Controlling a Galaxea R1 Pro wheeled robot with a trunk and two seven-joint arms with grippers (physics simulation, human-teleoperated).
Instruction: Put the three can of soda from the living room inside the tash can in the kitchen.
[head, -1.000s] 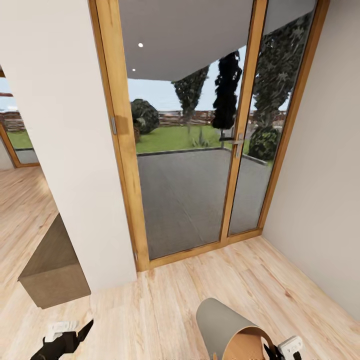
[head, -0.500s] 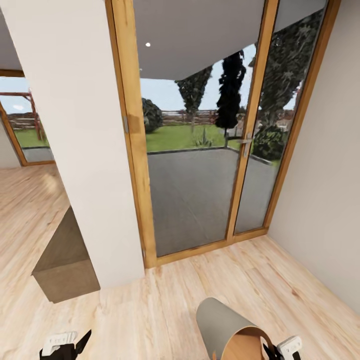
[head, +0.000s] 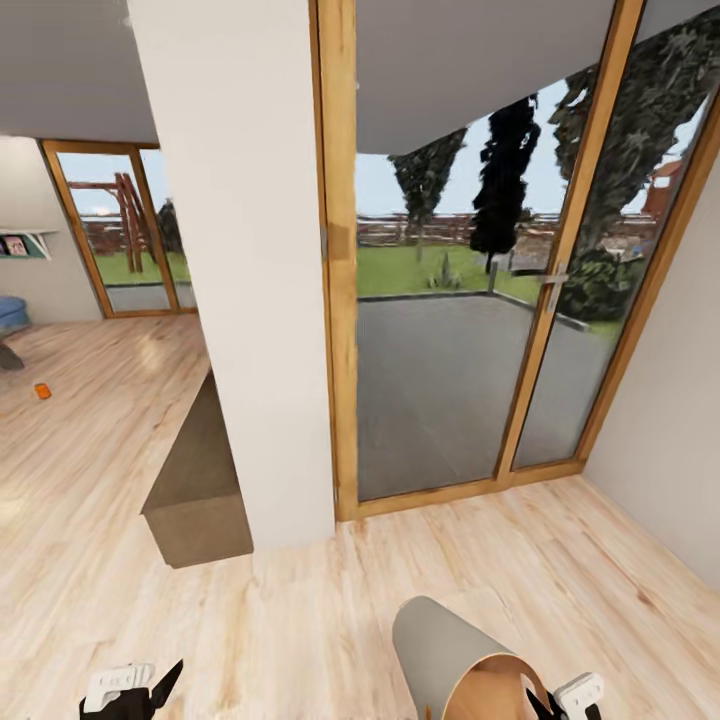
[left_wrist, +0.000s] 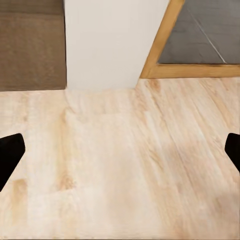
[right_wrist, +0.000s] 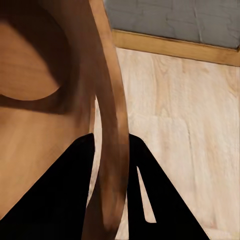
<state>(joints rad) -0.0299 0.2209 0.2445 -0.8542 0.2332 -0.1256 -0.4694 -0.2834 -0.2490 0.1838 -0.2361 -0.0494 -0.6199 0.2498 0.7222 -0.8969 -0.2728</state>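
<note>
Tilted tash can, distant orange can

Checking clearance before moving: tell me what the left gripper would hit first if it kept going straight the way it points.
Probably the wood floor. The left gripper is open and empty, aimed down at bare planks, with the white wall farther ahead.
</note>
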